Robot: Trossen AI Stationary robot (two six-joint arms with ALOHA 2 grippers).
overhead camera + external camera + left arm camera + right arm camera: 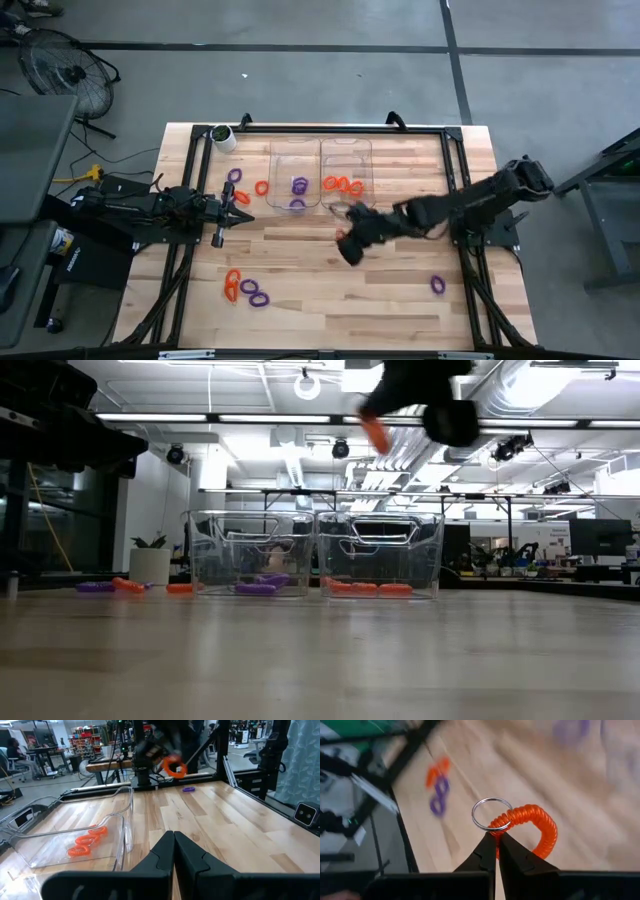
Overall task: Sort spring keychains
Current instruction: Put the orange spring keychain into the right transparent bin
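My right gripper [348, 246] hangs above the middle of the table, in front of the two clear trays, shut on an orange spring keychain [540, 827]. It also shows high in the low view [400, 405]. The left tray [295, 150] holds purple keychains [299, 186]. The right tray [346, 150] holds orange keychains [343, 185]. More loose keychains lie on the table: orange [232, 284] and purple [254, 293] near the front left, one purple [437, 285] at the right. My left gripper [240, 213] waits shut at the left, touching nothing. My right gripper pinches the orange keychain between its two fingertips at the coil's end [498, 826], right beside its metal split ring [481, 812]. The keychain is lifted clear of the table, and its coiled loop [547, 832] sticks out beyond the fingertips.
A green plant in a white pot stands at the table's far left corner. A purple keychain [233, 175] and an orange one [261, 187] lie just left of the trays. Bare wood stretches across the table's middle and near right. A fan [65, 70] stands on the floor beyond the table.
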